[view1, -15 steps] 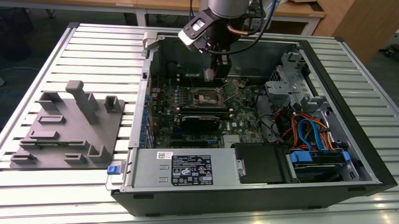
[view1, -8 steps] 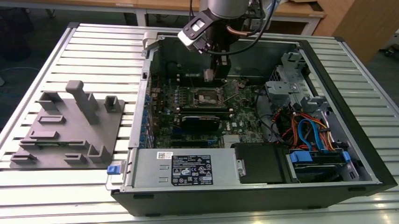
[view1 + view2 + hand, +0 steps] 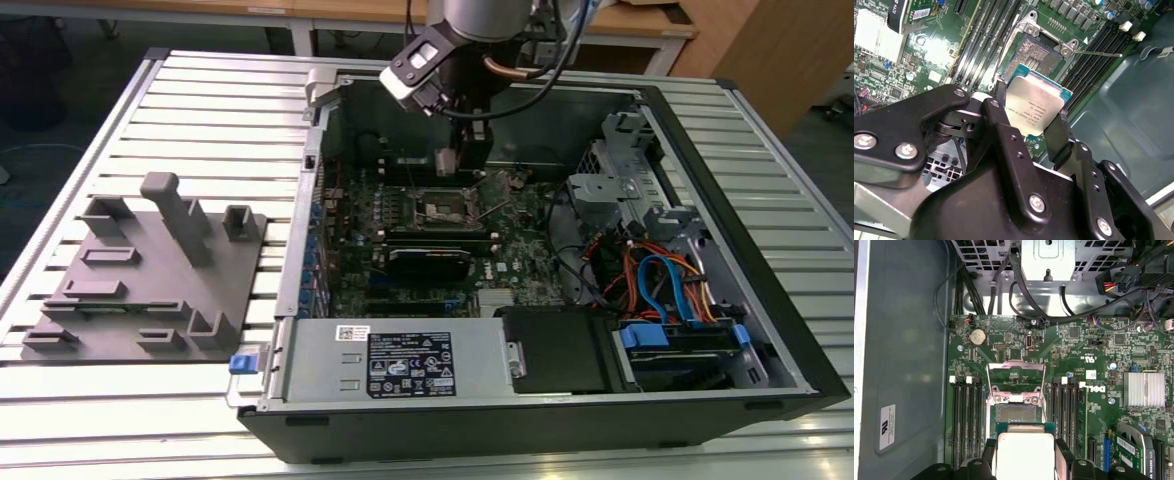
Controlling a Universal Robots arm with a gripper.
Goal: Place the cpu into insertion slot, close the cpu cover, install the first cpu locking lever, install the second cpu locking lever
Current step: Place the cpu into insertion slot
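The claw's black fingers sit closest to the lens in both wrist views, clamped on two opposite edges of the cpu, whose silver-grey face is turned to the camera. In the first wrist view the cpu in the claw hangs just beside the insertion slot, not seated: the slot's dark centre lies bare inside its silvery rim. The cpu cover is swung open and stands up from the far edge of the slot, its square window showing green board through it. In the second wrist view a thin locking lever juts out sideways from a corner of the insertion slot, and long black memory slots flank it on both sides.

In the exterior view the claw reaches down from the upper middle of the frame into the open computer case, just above the insertion slot on the green motherboard. A grey fixture plate lies on the slatted desk at the exterior view's left.
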